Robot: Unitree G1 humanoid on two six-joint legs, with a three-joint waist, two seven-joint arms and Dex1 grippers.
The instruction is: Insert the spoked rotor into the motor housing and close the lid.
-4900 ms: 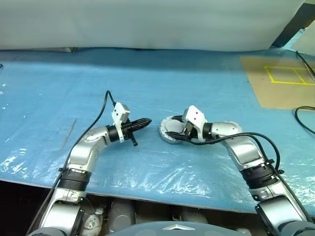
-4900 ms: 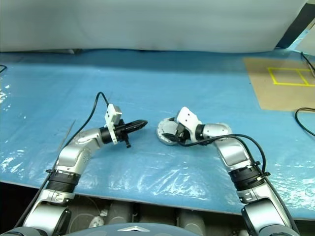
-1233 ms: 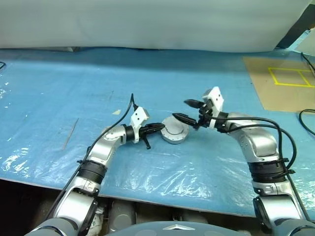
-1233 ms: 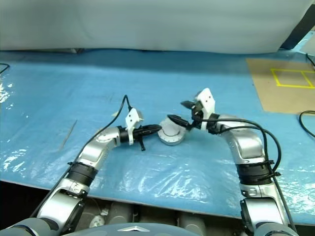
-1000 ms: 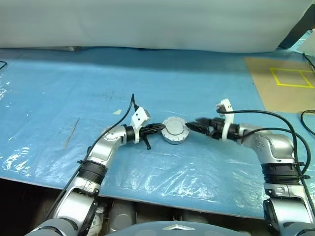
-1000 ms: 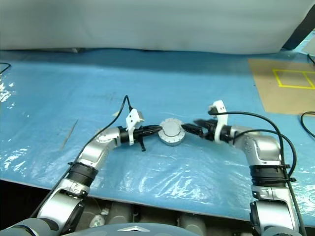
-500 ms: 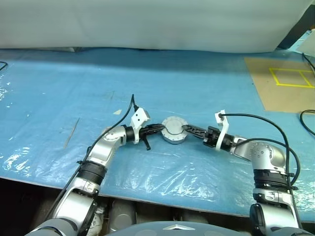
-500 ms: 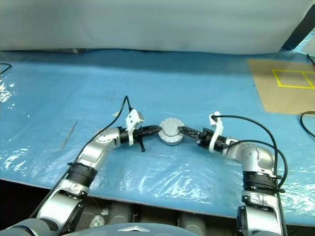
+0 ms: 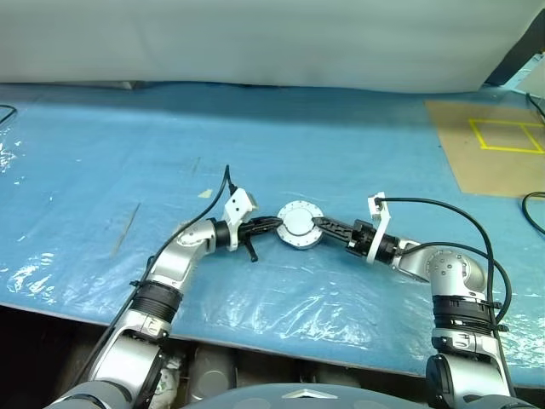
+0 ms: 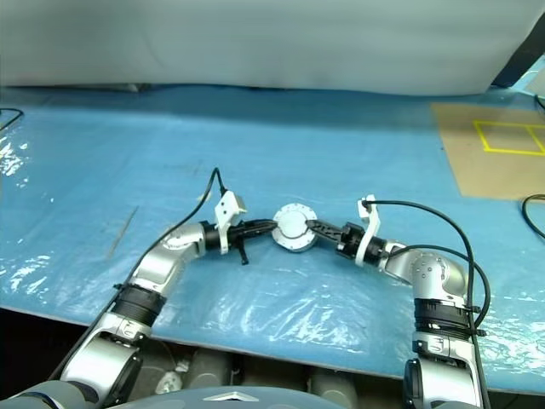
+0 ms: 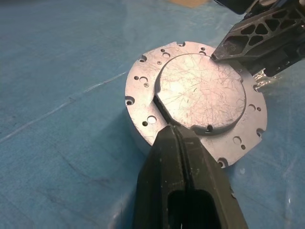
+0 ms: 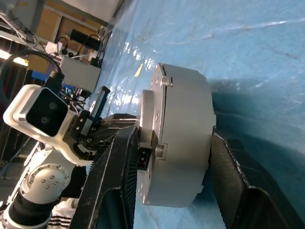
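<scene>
Motor housing: the motor housing [image 9: 300,226] is raised off the blue plastic sheet [image 9: 341,145] covering the table, right between my two grippers, round and silver.

Lid: the lid [image 11: 200,91] is on top of the can, a scratched raised disc inside a flange ring dotted with small holes. No windings visible with it in place.

My left gripper: my left gripper [image 9: 274,224] comes in from my left, fingers pressed together with no gap between them. In the left wrist view the joined tip [image 11: 177,138] rests against the edge of the raised disc, over the flange.

My right gripper: my right gripper [image 10: 308,230] reaches in from my right. In the right wrist view one finger [image 12: 119,167] lies across the lid face and the other finger [image 12: 233,176] runs along the underside of the can, the body sitting in the gap between them. Fingers apart around the housing; whether they actually pinch it, I cannot tell.

Both together: the two grippers meet the can from opposite sides, tips nearly facing each other across the lid.

Elsewhere: a brown board with yellow tape lines [image 9: 502,136] lies well apart, far on my right.
</scene>
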